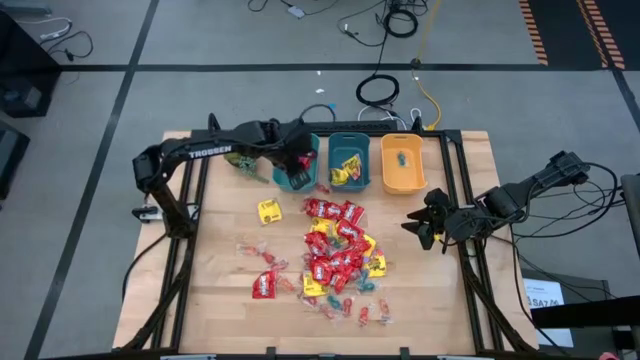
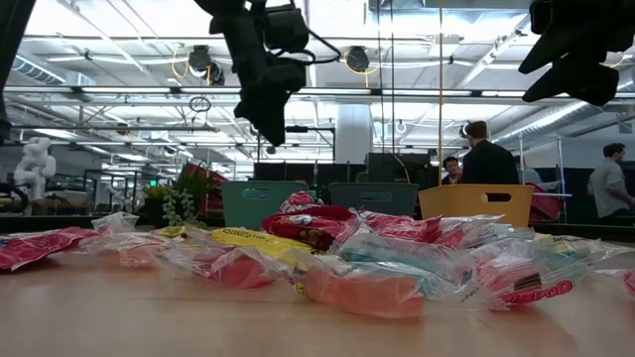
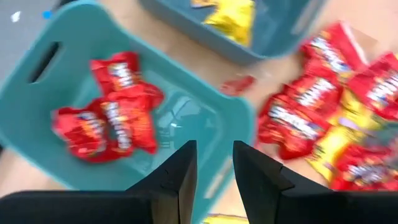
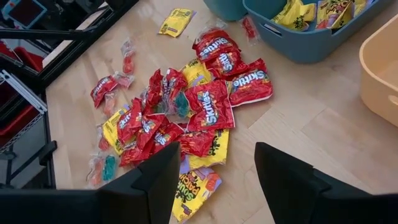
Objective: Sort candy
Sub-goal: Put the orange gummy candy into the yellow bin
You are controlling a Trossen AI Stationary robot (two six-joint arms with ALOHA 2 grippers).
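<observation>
The candy lies as a heap of red and yellow packets and small twist-wrapped pieces [image 1: 335, 255] in the middle of the wooden table, also seen in the right wrist view [image 4: 186, 112]. Three bins stand in a row at the far edge. My left gripper [image 3: 214, 152] hangs open over the near rim of the left teal bin [image 3: 37, 93], with nothing between its fingers. Red packets [image 3: 112, 115] lie on that bin's floor. My right gripper [image 4: 217, 158] waits open and empty above the table's right side [image 1: 422, 228].
The middle blue bin [image 1: 349, 165] holds yellow packets [image 3: 233, 15]. The right orange bin [image 1: 402, 165] holds one small piece. A small green plant [image 1: 245, 165] stands left of the bins. A lone yellow packet [image 1: 269, 211] lies left of the heap. People stand in the room beyond [image 2: 486, 159].
</observation>
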